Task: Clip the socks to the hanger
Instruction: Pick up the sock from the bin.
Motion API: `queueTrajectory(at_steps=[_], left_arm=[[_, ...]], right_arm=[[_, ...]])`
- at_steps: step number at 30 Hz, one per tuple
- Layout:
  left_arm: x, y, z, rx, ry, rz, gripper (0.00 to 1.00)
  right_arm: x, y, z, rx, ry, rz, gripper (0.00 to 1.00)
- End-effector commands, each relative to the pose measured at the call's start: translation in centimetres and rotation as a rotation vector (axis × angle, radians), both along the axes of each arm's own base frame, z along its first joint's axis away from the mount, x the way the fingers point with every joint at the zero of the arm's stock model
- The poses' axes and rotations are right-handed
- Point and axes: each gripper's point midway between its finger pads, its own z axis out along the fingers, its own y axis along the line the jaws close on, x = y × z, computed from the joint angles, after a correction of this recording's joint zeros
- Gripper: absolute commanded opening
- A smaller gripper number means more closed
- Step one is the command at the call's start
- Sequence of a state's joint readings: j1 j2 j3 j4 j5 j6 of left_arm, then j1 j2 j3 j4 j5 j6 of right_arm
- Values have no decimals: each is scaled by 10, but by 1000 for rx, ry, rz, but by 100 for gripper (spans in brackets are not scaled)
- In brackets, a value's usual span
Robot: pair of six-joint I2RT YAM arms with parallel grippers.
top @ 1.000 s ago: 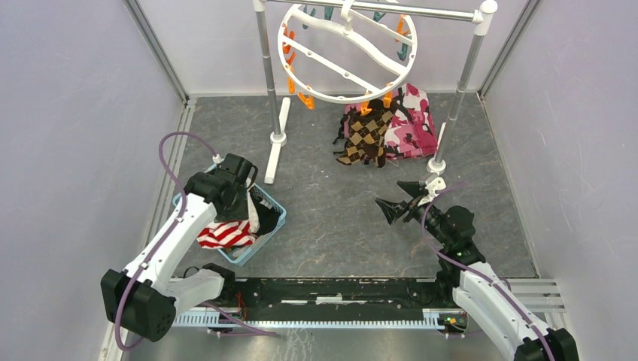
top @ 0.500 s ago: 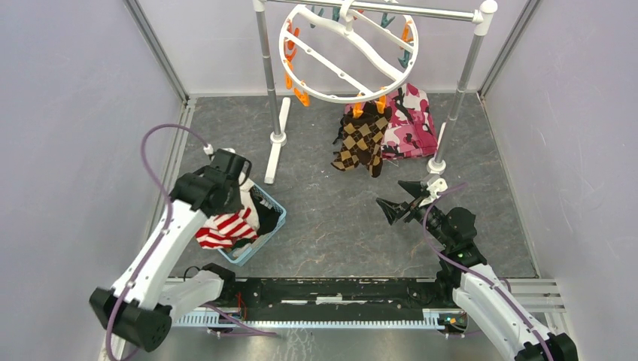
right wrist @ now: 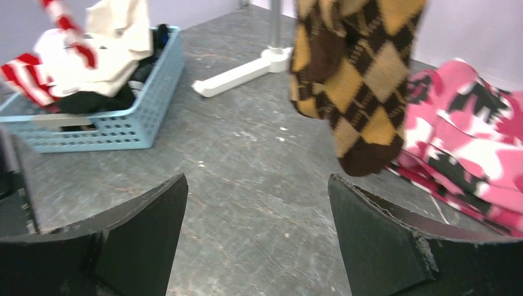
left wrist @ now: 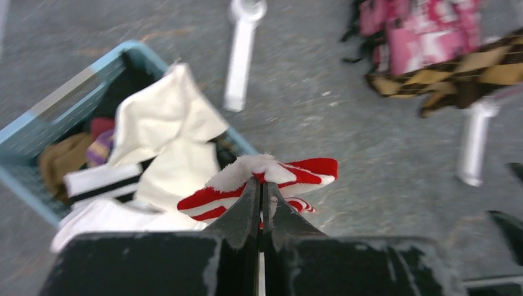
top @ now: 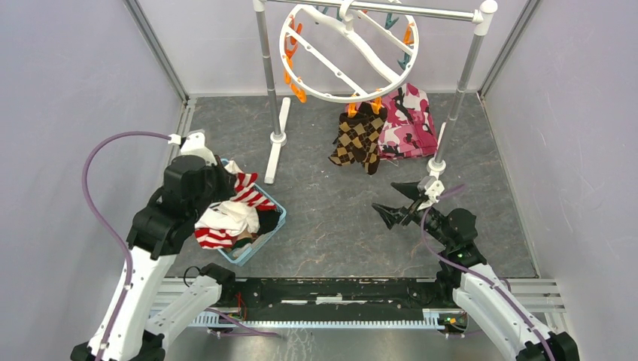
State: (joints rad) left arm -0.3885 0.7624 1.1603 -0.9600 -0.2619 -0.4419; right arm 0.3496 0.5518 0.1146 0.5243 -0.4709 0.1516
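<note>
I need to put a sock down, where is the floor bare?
Bare floor lies between the blue basket and the right gripper, up to the rail's white foot. Crowded under the hanger: argyle socks, camouflage cloth.

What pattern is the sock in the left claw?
The sock is red-and-white striped; left wrist view shows best.

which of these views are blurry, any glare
Left wrist: streaky blur, the basket and striped sock look soft. Right wrist: the argyle sock is slightly soft. Top external: sharp and evenly lit, no glare.
</note>
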Motion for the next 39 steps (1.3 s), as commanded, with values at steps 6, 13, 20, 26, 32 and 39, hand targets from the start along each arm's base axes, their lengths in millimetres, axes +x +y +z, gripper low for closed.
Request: queueTrajectory(at_steps=[6, 13, 20, 26, 32, 39], left_arm=[[-6, -129, 76, -501, -375, -633, 2], [-21, -172, 66, -641, -588, -864, 2], [-46, -228, 24, -661, -604, -1061, 2], [-43, -253, 18, -731, -561, -1113, 2], [-41, -262, 8, -763, -515, -1130, 2], [-39, -261, -2, -772, -485, -1104, 2]], right_arm=[[-49, 56, 44, -29, -259, 309, 90], [-50, 66, 80, 2, -313, 309, 91], [-54, 76, 91, 10, -349, 341, 89], [-54, 86, 75, -58, -336, 349, 85], [-52, 91, 66, -104, -322, 352, 76], [-48, 97, 60, -140, -303, 352, 56]])
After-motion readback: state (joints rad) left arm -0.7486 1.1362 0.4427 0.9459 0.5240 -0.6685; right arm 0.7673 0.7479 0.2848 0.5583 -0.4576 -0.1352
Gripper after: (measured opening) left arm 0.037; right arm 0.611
